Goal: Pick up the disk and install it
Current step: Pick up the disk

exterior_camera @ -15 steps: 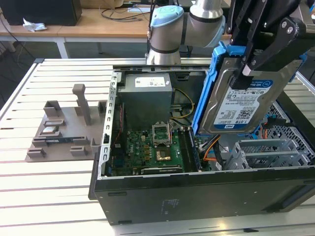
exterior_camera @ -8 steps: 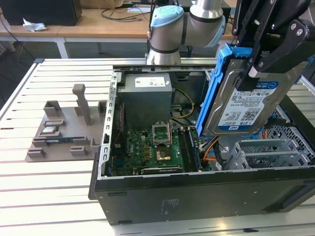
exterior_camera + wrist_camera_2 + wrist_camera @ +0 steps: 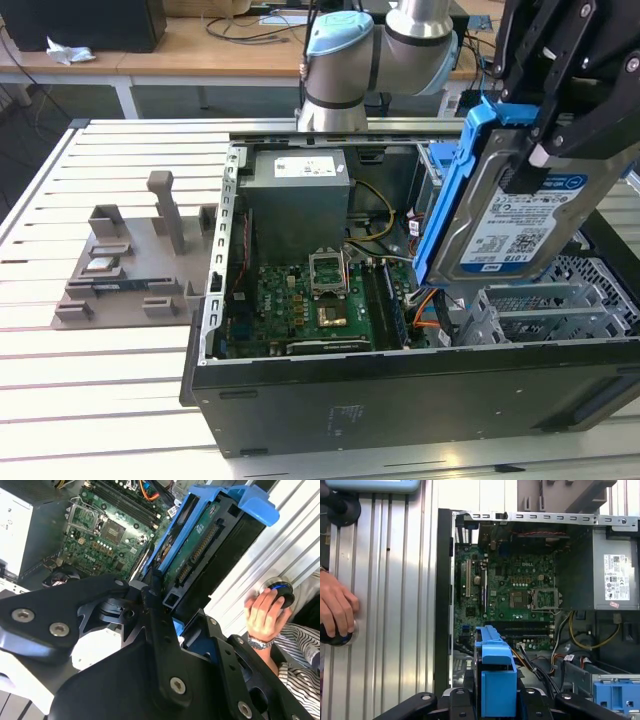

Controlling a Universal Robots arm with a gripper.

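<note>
The disk [image 3: 510, 235] is a silver drive with a white-and-blue label, framed by blue carrier rails. It hangs tilted, on edge, above the right end of the open computer case [image 3: 400, 385]. My gripper [image 3: 548, 150] is shut on it from above, black fingers clamping both flat faces. In the second wrist view the disk [image 3: 200, 555] shows its green circuit-board side and connector, held in the gripper [image 3: 172, 607]. In the first wrist view the blue carrier end of the disk [image 3: 495, 680] sits between the fingers [image 3: 465, 695], above the case's cable area.
Inside the case are the motherboard [image 3: 320, 300], grey power supply [image 3: 300, 200], orange and black cables [image 3: 540, 665] and a metal drive cage [image 3: 560, 300]. Another blue carrier [image 3: 615, 695] sits in the case. A grey fixture [image 3: 130, 270] lies on the slatted table. A person's hand [image 3: 265, 612] rests on a round knob.
</note>
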